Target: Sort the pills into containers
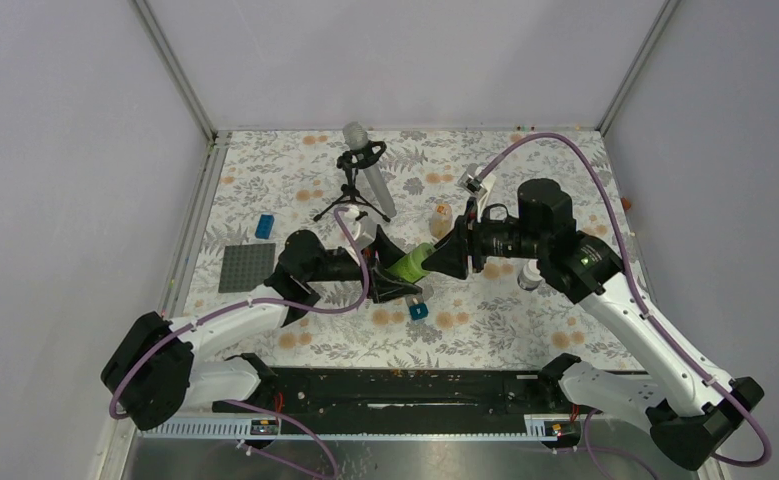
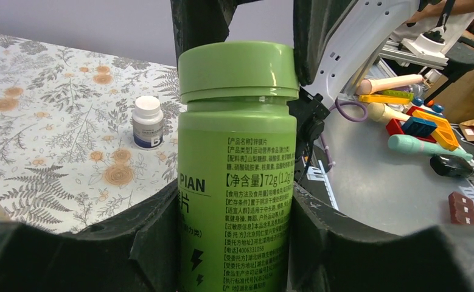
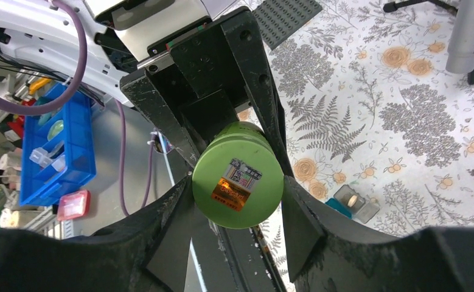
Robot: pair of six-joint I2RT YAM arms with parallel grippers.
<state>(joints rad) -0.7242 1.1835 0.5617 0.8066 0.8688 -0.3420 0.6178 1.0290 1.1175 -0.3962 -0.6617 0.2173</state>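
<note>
A green pill bottle (image 1: 410, 263) is held above the table between both arms. My left gripper (image 1: 397, 270) is shut on its body (image 2: 237, 182), one finger pressed to each side of the label. My right gripper (image 1: 447, 256) faces it from the right. Its fingers (image 3: 176, 213) close on both sides of the green cap (image 3: 237, 182), which carries an orange sticker. A small teal pill box (image 1: 418, 310) with a grey open compartment (image 3: 353, 201) holding one pill lies on the table below the bottle.
A white pill bottle (image 1: 530, 275) stands under my right arm and shows in the left wrist view (image 2: 147, 121). An amber bottle (image 1: 442, 215) stands behind. A microphone on a tripod (image 1: 365, 170) is at the back, and a grey baseplate (image 1: 246, 267) and blue brick (image 1: 264, 226) lie left.
</note>
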